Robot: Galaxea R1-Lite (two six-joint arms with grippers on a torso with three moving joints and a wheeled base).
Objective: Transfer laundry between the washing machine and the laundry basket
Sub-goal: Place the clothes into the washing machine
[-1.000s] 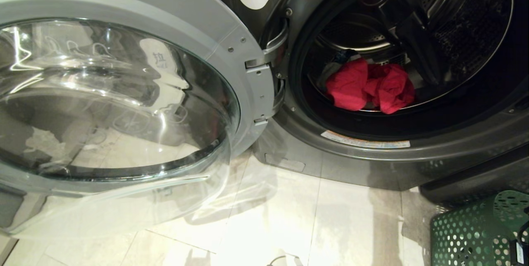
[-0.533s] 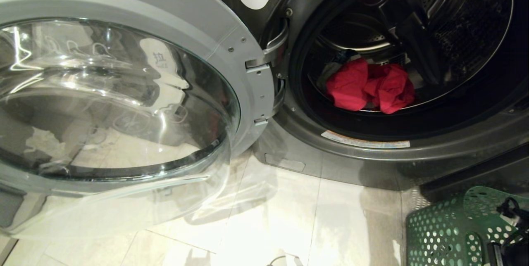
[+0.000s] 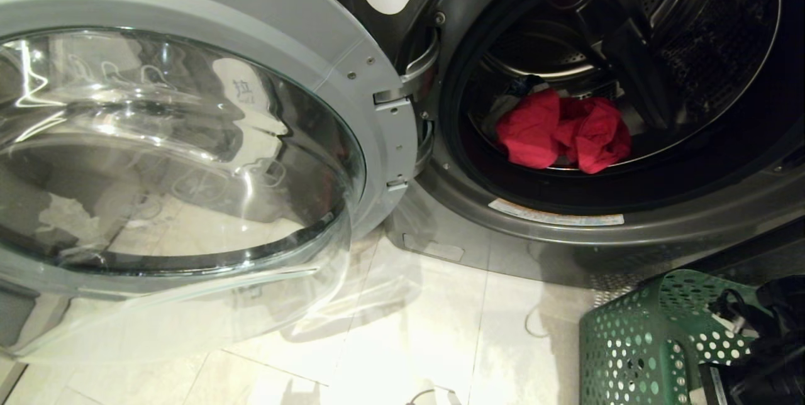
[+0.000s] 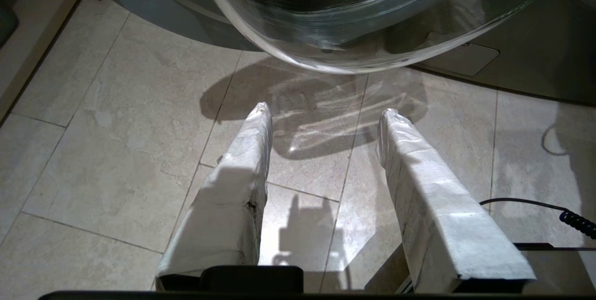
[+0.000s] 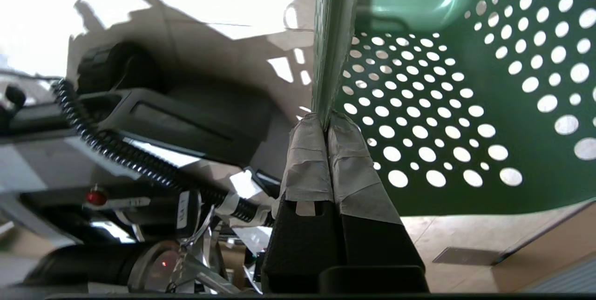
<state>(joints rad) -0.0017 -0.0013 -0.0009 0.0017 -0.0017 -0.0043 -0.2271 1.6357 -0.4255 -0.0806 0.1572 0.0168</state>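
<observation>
I have the right gripper (image 5: pixel 326 120) pressed together on the rim wall of the green laundry basket (image 3: pixel 635 342), which sits tilted at four o'clock in the head view, just in front of the washing machine (image 3: pixel 566 235). My left gripper (image 4: pixel 321 113) hangs over the pale floor tiles (image 4: pixel 116 118) with its taped fingers (image 4: pixel 247 160) spread and nothing between them, the glass door (image 3: pixel 176 153) swung wide at nine o'clock. Farther in, at two o'clock, the red-pink laundry (image 3: pixel 563 131) lies crumpled in the bottom of the drum (image 3: pixel 710 46), with a bit of white-grey cloth (image 3: pixel 497 112) beside it.
</observation>
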